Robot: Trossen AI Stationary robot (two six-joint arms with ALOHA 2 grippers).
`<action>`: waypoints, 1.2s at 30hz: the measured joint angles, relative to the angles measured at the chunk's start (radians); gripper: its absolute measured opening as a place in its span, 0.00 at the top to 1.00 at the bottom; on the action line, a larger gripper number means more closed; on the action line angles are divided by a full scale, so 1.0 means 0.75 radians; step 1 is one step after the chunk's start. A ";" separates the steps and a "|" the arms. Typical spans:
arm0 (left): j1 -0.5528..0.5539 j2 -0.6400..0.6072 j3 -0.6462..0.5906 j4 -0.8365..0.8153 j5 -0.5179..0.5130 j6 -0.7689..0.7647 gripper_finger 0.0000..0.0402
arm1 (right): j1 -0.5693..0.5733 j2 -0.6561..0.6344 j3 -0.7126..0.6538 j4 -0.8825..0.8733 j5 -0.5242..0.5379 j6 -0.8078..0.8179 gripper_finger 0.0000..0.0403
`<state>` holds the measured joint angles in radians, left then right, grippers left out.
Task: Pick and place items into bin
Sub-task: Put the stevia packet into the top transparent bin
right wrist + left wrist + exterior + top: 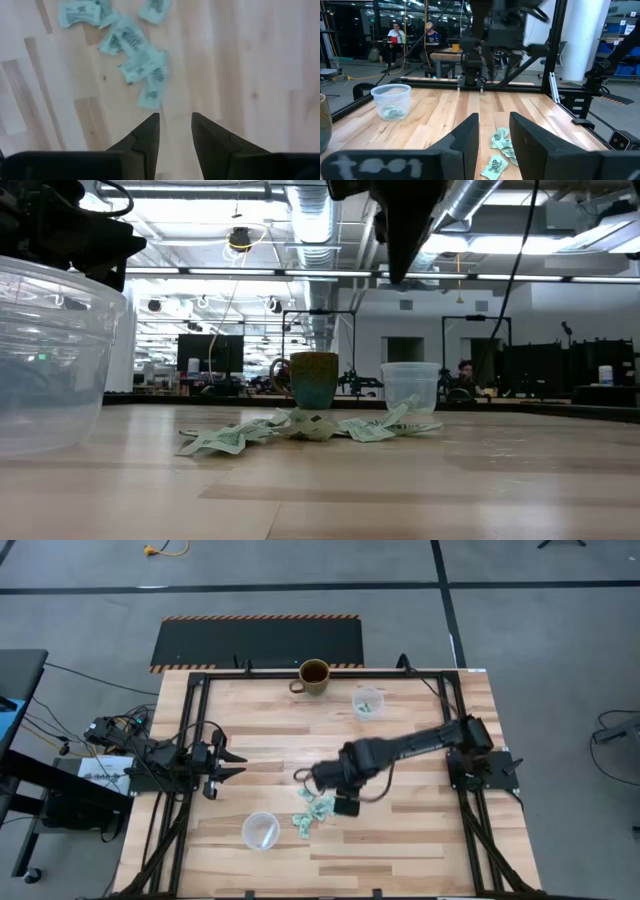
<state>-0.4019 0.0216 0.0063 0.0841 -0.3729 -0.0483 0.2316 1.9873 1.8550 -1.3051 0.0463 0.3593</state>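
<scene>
Two parted fingers (150,131) of right gripper (175,125), above packets (135,60).

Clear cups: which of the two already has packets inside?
The far clear cup beside the brown mug holds mint packets. The near clear cup, left of the loose packets, has a white strip in it.

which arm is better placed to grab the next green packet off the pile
Right. The right gripper hangs open above the packets, with nothing between its fingers. The left gripper waits, open, at the table's left side, farther from the pile.
</scene>
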 joint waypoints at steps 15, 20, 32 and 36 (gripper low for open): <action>0.000 0.035 0.001 -0.002 0.002 0.000 0.76 | 0.074 0.212 -0.161 0.233 -0.055 0.157 0.73; 0.000 0.055 0.000 -0.001 0.003 0.001 0.76 | 0.072 0.304 -0.156 0.230 -0.095 0.129 0.73; 0.000 0.067 0.000 0.000 0.000 0.000 0.76 | 0.071 0.420 -0.153 0.215 -0.160 0.068 0.73; -0.001 0.067 0.000 0.000 0.000 0.000 0.76 | 0.070 0.413 -0.155 0.226 -0.162 0.068 0.75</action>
<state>-0.4023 0.0719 0.0065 0.0841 -0.3725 -0.0483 0.2844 2.2971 1.7386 -1.1353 -0.0750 0.4099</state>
